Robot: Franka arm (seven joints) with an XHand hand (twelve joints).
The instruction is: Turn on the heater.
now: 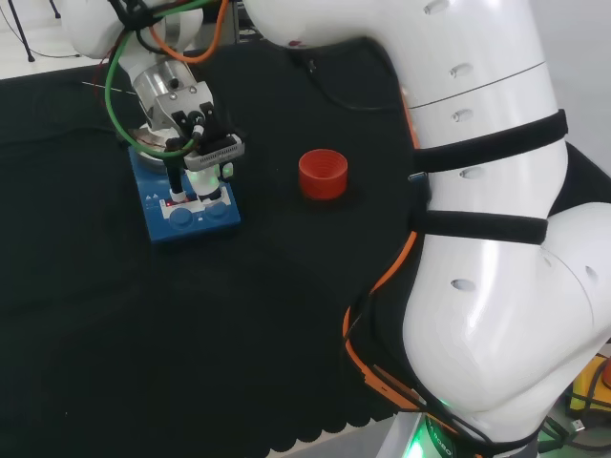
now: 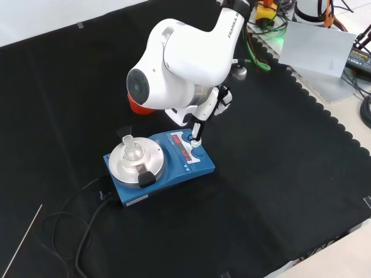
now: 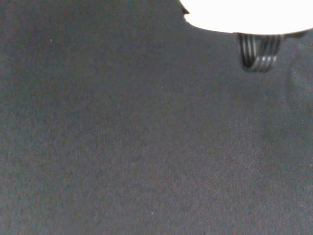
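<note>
Much of the hand (image 2: 210,111) is masked: in the front view a big white link of the arm (image 2: 174,63) stands before it, so only one thin black finger (image 2: 197,130) shows plainly, reaching straight down with its tip at the control panel of the heater (image 2: 159,168); whether the tip actually presses a control I cannot tell. In the head view the hand (image 1: 196,129) hangs over the heater (image 1: 186,205) and covers most of its plate, with straight dark fingers pointing down to the panel, so the hand reads as extended rather than curled round anything. The wrist view gives little beyond the black cloth (image 3: 122,147) and a blurred white part of the hand (image 3: 249,14). The heater is a blue, box-shaped hotplate with a round silver plate (image 2: 136,162) on top, a small clear glass piece (image 2: 132,152) standing on that plate, hard to make out, and a panel with round knobs and a red strip. It sits near the middle of the bench in the front view, its long axis running from the plate at the left to the panel at the right; a black cable (image 2: 75,226) trails from its left end. A red ribbed ring (image 1: 323,174) stands apart to the right in the head view.
</note>
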